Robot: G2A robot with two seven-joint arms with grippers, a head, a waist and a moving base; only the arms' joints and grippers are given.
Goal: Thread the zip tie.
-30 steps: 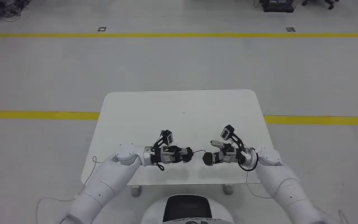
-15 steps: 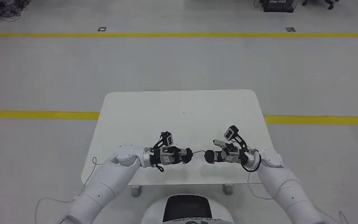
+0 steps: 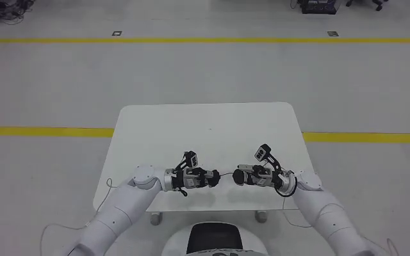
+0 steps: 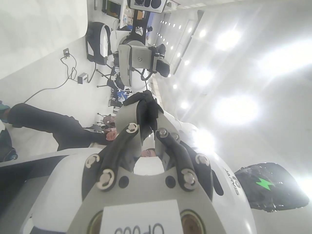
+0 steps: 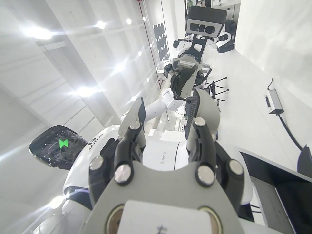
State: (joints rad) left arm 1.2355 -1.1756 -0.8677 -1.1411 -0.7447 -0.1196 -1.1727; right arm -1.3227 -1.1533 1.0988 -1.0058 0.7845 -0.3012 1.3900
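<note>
A thin black zip tie [image 3: 225, 173] is held level over the white table [image 3: 205, 128] near its front edge. My left gripper [image 3: 215, 176] is shut on one end of it, and the free end points at my right gripper [image 3: 238, 176]. In the left wrist view the fingers [image 4: 126, 115] pinch the black tie [image 4: 140, 97], with the right gripper [image 4: 159, 64] facing them farther off. In the right wrist view my right gripper [image 5: 169, 96] stands open, nothing between its fingers. Beyond it the left gripper [image 5: 179, 91] holds out the tie [image 5: 184, 99], whose tip ends close to one right finger [image 5: 204, 108].
Both grippers hover a little above the table's front middle. The bare tabletop stretches behind them to the far edge [image 3: 205, 105]. Grey floor with yellow lines [image 3: 57, 131] surrounds the table.
The right gripper has closed from fully open to about half open. The left gripper has stayed put with the tie.
</note>
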